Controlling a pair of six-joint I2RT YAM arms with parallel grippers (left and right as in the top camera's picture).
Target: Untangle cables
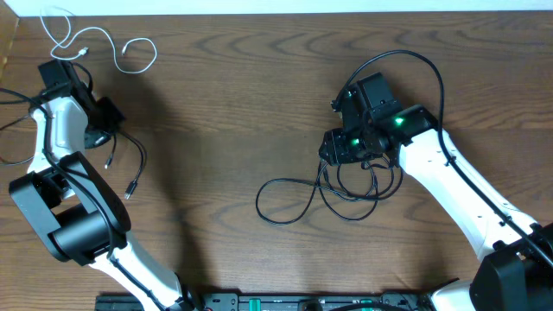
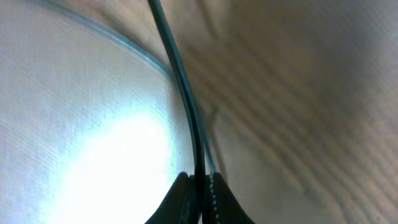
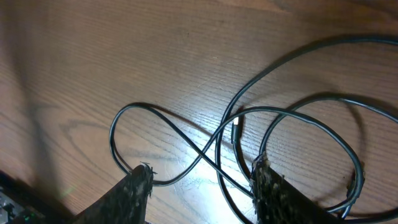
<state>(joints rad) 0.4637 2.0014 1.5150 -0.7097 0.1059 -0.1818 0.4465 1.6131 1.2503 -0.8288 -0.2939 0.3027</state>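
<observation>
Left gripper [image 2: 200,184] is pressed together on the first black cable [image 2: 180,81], which runs up from between its fingertips toward 12 o'clock in the left wrist view, with wood grain blurred behind it on the 3 o'clock side. From overhead this gripper sits at about 9 o'clock on the worktop [image 1: 225,104]. The cable hangs out of it in a small loop toward 5 o'clock, and its two plug ends lie on the wood, one close by and one further toward 6 o'clock. The white cable [image 1: 95,41] lies in loose curls at the 11 o'clock corner, just beyond the left arm and apart from both black cords. The right gripper [image 3: 201,167] has its jaws apart and clamps nothing. It hovers low over the second black cable [image 1: 333,188], which lies just off centre toward 4 o'clock in several overlapping loops, with one long oval reaching toward 8 o'clock. In the right wrist view, strands of this cable cross each other on the wood between the two fingers, and a small plug end shows near the crossing. The two black cables lie well apart.
</observation>
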